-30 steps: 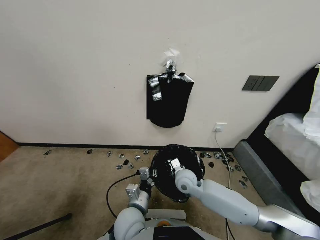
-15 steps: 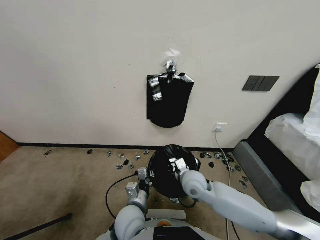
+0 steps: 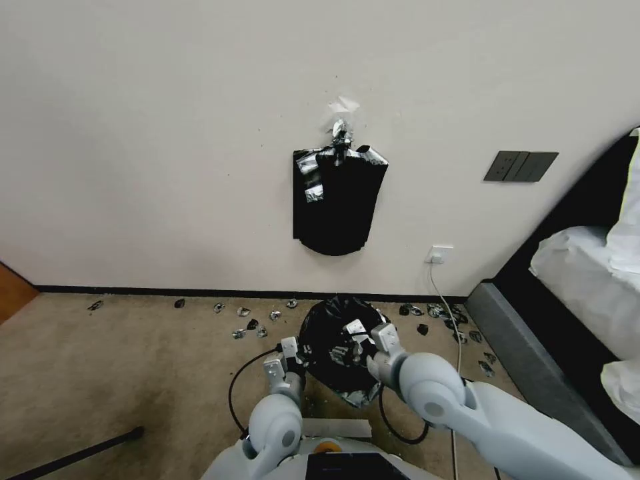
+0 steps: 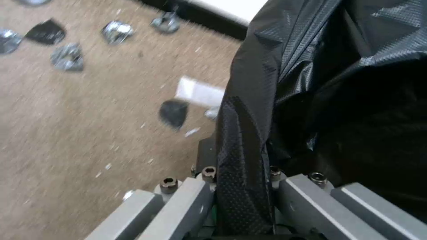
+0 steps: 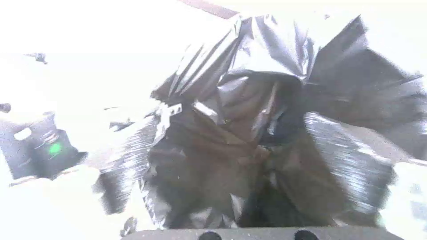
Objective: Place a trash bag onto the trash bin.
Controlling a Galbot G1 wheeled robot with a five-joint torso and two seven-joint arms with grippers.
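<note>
Left tool (image 4: 242,186) pinches crumpled, glossy black trash bag (image 3: 337,340).

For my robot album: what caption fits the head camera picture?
The robot's left hand holds the trash bag by the wall, its right hand open.

trash bin hidden under the trash bag (image 3: 341,347) | left gripper (image 4: 240,186) cut off by the frame edge, film pinched between its fingers | right gripper (image 3: 363,343) fingertips seemingly buried in creases | right wrist view washed out, floor scraps (image 4: 66,56) blurred
</note>
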